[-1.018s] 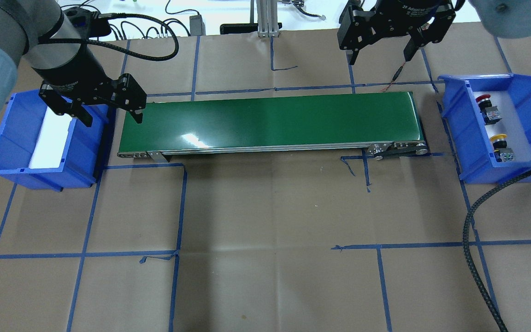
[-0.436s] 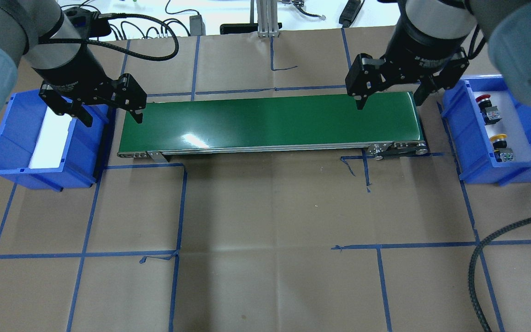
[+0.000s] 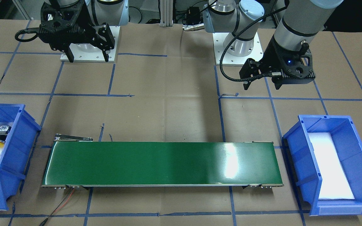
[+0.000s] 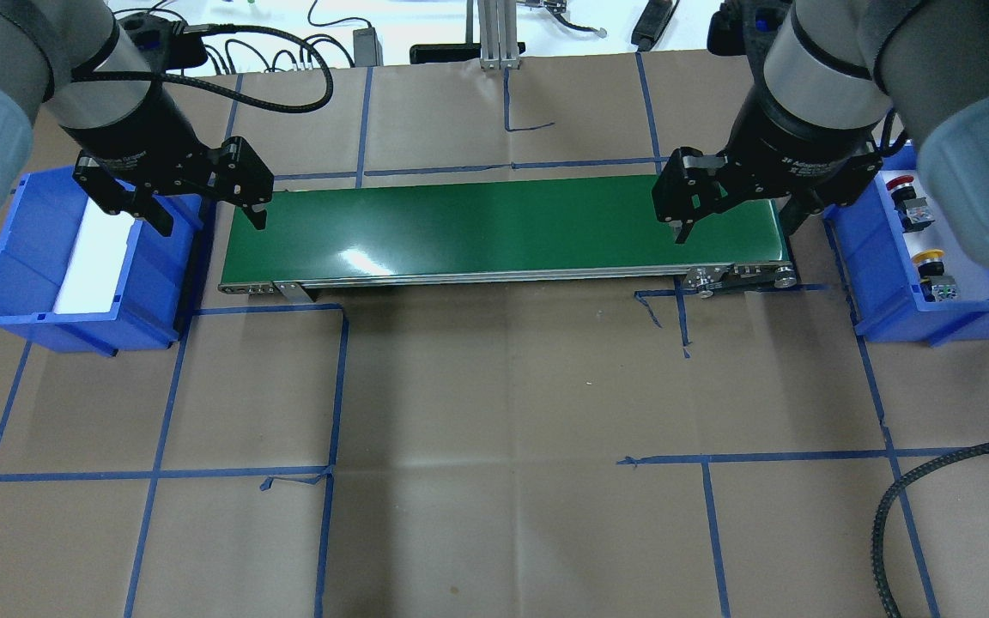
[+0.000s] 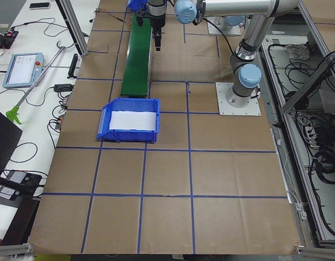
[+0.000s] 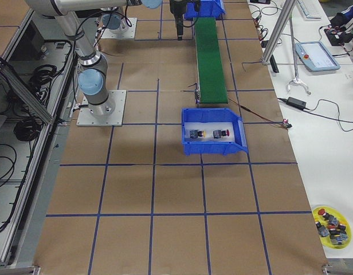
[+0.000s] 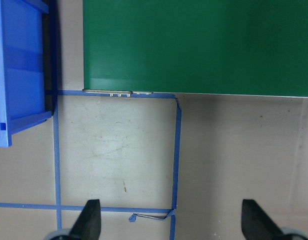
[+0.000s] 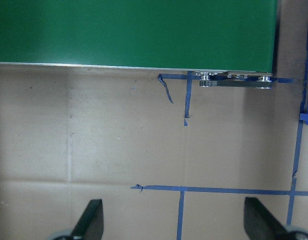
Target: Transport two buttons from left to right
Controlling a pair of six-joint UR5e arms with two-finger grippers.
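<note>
At far left the left bin (image 4: 14, 283) shows only its white pad (image 4: 95, 262) and no button inside, so I judge the source side is emptied. Just beside it the left gripper (image 4: 207, 219) hangs above the left end of the belt (image 4: 494, 227), spread wide w/ nothing btw. its fingers (image 7: 91, 222). Probably this is the drop-off spot, because the belt bridges the gap btw. the two bins and each arm seems to serve only its own end. At the belt's right end the right gripper (image 4: 735, 230) hovers likewise, spread wide and empty, i.e. at the pick-up spot. At far right, in the right bin (image 4: 881, 296), the red button (image 4: 900, 183) lies farther from the robot and the yellow button (image 4: 928, 256) nearer, apart from each other, both on their side as it seems. Both are at the destination, so the task looks finished.
</note>
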